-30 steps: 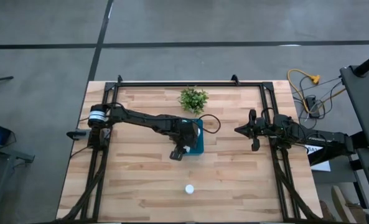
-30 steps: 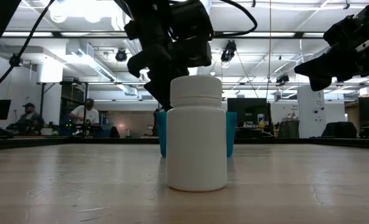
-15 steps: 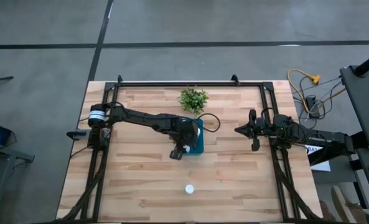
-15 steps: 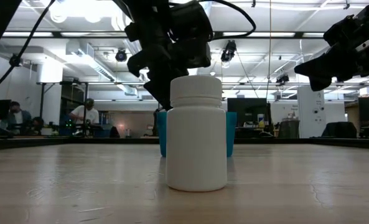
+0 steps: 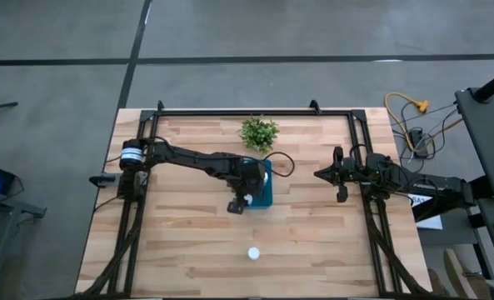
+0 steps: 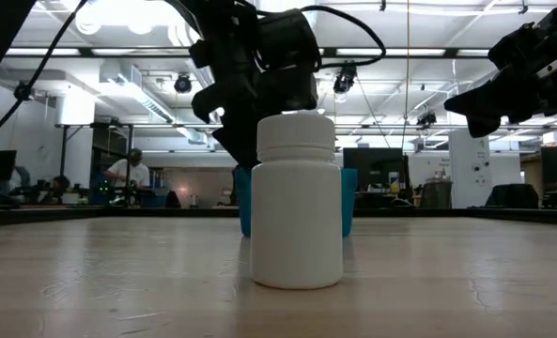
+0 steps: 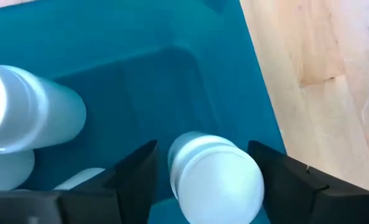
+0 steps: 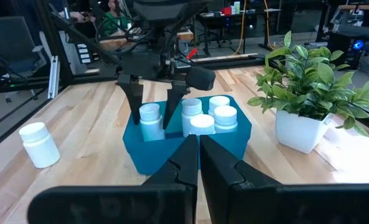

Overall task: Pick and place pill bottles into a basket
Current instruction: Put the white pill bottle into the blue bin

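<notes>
One pill bottle (image 5: 253, 253) stands alone near the table's front edge, well apart from the basket (image 8: 187, 142), where five more can be counted, upright and clustered. Over the basket hangs the left gripper (image 7: 204, 168), fingers spread either side of a bottle (image 7: 214, 177), with slim gaps showing. Farther right, the right gripper (image 8: 198, 155) hangs pressed together, empty.

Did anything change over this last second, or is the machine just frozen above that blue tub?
The left tool has spread its fingers over the teal-blue plastic basket, letting go of a small white pill bottle that now stands inside. The lone white bottle on the wooden table, the leafy potted plant and the shut right tool stayed put.
</notes>
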Controlling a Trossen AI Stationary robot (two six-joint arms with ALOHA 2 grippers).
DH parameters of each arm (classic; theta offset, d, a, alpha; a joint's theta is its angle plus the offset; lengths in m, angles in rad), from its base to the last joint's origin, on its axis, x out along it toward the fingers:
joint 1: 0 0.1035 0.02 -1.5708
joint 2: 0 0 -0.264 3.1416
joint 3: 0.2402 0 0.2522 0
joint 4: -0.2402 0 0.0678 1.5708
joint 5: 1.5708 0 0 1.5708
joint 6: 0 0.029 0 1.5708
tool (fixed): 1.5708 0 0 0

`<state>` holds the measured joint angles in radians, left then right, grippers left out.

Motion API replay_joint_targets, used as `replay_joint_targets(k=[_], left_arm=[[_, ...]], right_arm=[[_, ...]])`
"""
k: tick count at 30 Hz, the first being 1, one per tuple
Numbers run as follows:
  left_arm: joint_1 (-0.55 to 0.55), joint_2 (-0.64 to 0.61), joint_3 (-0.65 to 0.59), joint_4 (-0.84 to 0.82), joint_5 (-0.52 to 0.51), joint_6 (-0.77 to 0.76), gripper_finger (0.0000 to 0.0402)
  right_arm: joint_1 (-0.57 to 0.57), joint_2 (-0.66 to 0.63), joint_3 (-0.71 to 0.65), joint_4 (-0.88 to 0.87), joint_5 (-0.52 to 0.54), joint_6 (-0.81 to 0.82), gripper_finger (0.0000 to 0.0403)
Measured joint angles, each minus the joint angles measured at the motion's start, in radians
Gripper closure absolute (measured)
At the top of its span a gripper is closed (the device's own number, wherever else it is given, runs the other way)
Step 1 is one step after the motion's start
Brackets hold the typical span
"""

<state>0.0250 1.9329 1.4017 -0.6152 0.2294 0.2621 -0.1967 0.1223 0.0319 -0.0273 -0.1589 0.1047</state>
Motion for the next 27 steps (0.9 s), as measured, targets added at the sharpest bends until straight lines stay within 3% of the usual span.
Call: replay_joint_targets(k=[13,23,27], left_arm=[[-0.001,-0.002,0.030,0.000,-0.002,-0.016,0.0166],[-0.013,-0.022,0.111,-0.104,-0.003,0.004,0.0166],[-0.040,-0.081,0.121,-0.102,-0.069,0.013,0.0171]], right_arm=[[0.000,0.000,0.000,0.000,0.000,-0.001,0.0394],[0.000,0.000,0.000,0.000,0.000,-0.003,0.0394],[0.000,0.004,0.000,0.000,0.000,-0.003,0.0394]])
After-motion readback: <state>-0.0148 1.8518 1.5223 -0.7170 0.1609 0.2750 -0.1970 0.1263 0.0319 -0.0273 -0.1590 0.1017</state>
